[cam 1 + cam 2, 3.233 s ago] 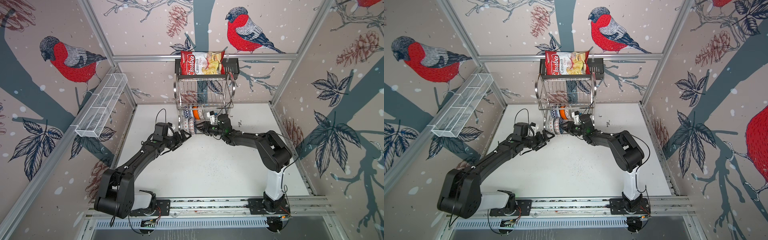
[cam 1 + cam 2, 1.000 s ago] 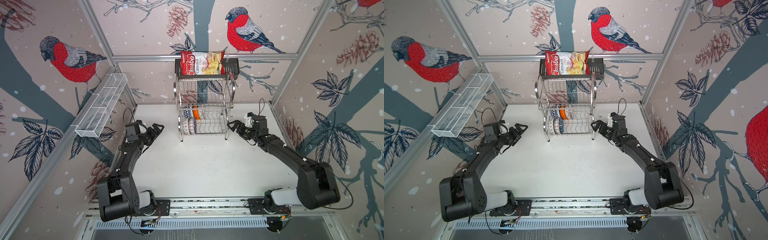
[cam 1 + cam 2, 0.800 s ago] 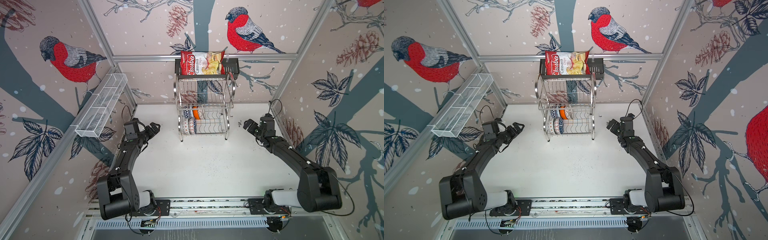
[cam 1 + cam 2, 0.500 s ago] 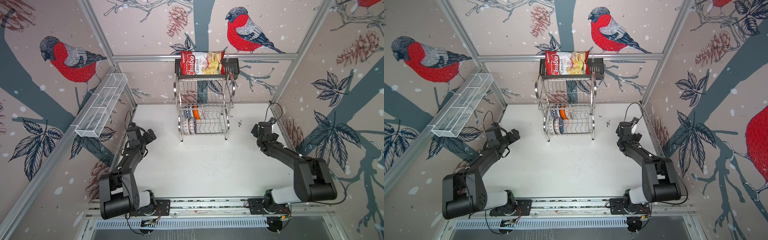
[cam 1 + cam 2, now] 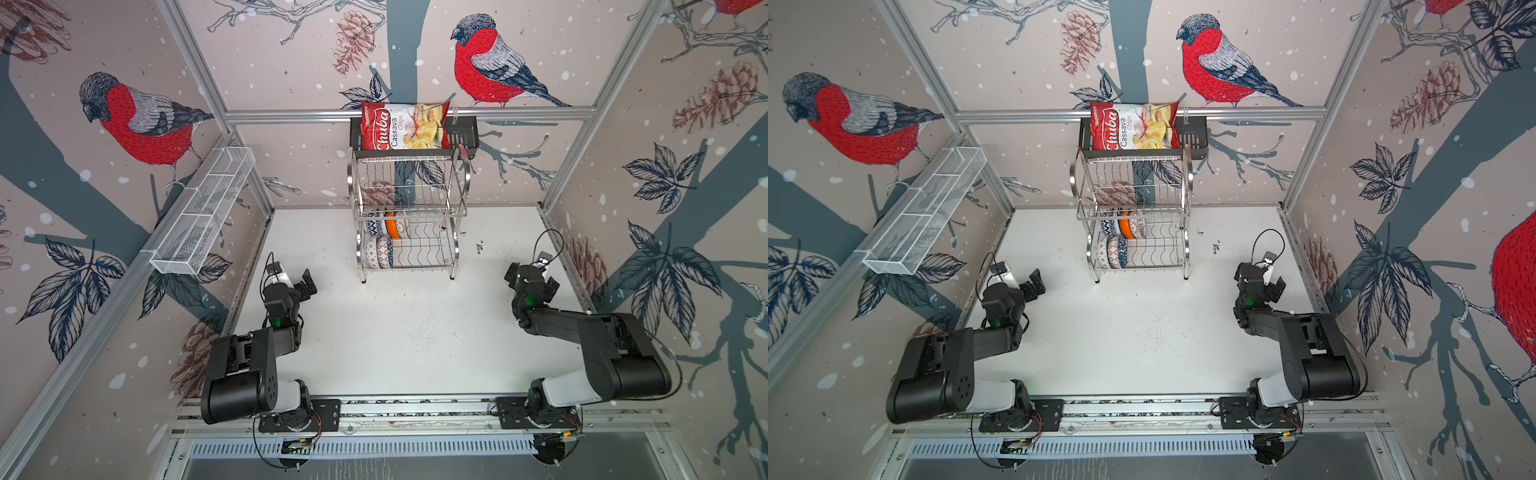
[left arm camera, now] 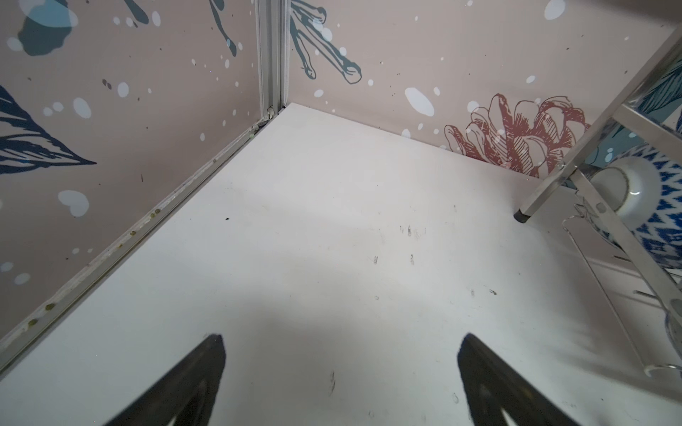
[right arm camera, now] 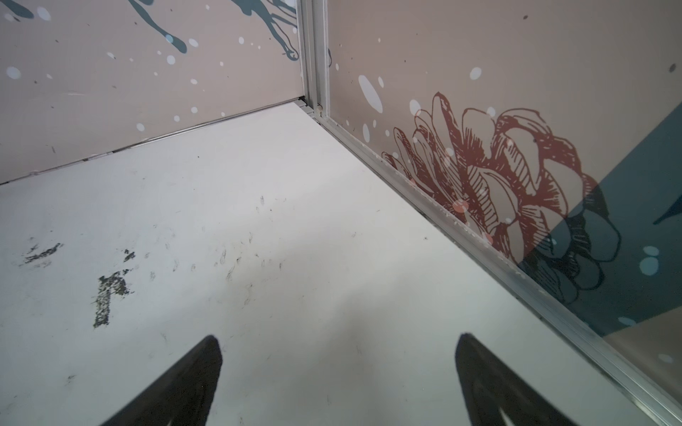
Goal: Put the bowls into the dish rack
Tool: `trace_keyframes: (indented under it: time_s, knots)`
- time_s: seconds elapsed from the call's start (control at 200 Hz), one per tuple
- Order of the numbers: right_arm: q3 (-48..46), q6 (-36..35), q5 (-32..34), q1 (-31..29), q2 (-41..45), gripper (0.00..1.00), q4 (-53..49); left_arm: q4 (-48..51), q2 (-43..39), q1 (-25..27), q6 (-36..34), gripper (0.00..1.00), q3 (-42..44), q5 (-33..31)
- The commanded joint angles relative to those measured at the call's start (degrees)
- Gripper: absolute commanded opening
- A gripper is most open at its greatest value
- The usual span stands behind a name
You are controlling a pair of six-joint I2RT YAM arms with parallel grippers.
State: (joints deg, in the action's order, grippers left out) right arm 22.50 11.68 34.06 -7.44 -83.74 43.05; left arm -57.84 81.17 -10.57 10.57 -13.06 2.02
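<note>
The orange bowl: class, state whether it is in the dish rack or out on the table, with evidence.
In. The orange bowl stands on edge inside the dish rack, between two patterned bowls.

Chips bag point(image 5: 401, 126) sits in black shelf point(image 5: 463, 136); white mesh basket point(image 5: 203, 216) on wall point(image 5: 83, 257).

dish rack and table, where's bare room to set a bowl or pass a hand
Widest free patch: the table in front of the dish rack, between the left arm and right arm. Seen from above, the lower shelf's right half is bare wire, and the upper shelf looks empty. Crowded: the lower shelf's left end, packed with bowls.
</note>
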Motion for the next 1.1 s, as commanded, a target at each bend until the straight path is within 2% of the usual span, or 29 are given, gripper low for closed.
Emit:
trace_keyframes:
  time_s: [0.0,0.095,0.155,0.22,0.295,0.375,0.415,0.46,0.54,0.6,1.096]
  knots:
    - [-2.0,-5.5,-4.0,1.0,0.6,0.99,11.7,-15.4,1.1,1.1,-1.5,0.99,2.6,3.5]
    - [-3.1,-4.1,-6.0,2.4,-0.3,1.00,14.2,-18.2,2.5,2.6,-4.4,0.99,3.4,6.7]
    - [-4.1,-3.8,-5.8,2.7,-1.6,0.99,17.4,-24.8,6.2,4.2,-6.8,1.00,5.6,6.7]
    - [-4.0,-3.9,-6.7,2.7,-1.5,0.99,16.4,-35.5,10.2,4.0,-5.2,0.99,7.9,5.8]
    - [-5.2,-4.2,-9.3,3.3,-1.1,0.99,18.2,-29.3,7.8,4.0,-4.6,0.99,6.9,3.0]
    - [-7.7,-5.3,-17.0,4.9,-1.1,0.99,22.3,-28.4,8.8,4.4,-5.7,0.99,5.4,4.2]
    - [-9.7,-6.2,-19.7,5.2,-2.6,0.99,27.6,-25.8,8.0,4.6,-5.9,0.99,4.6,3.9]
    - [-10.5,-6.9,-19.0,4.8,-3.9,0.99,31.2,-24.7,8.1,4.9,-6.1,0.99,3.9,3.5]
    - [-9.2,-6.4,-18.8,4.8,-2.2,0.99,25.5,-24.2,8.0,5.1,-6.3,0.99,3.7,3.2]
    - [-9.7,-6.6,-18.6,4.7,-2.9,0.99,28.1,-24.3,8.3,5.3,-6.4,0.99,3.5,3.0]
    - [-9.6,-6.2,-18.6,4.9,-2.3,0.99,26.7,-21.8,8.0,6.1,-7.0,0.99,2.3,1.9]
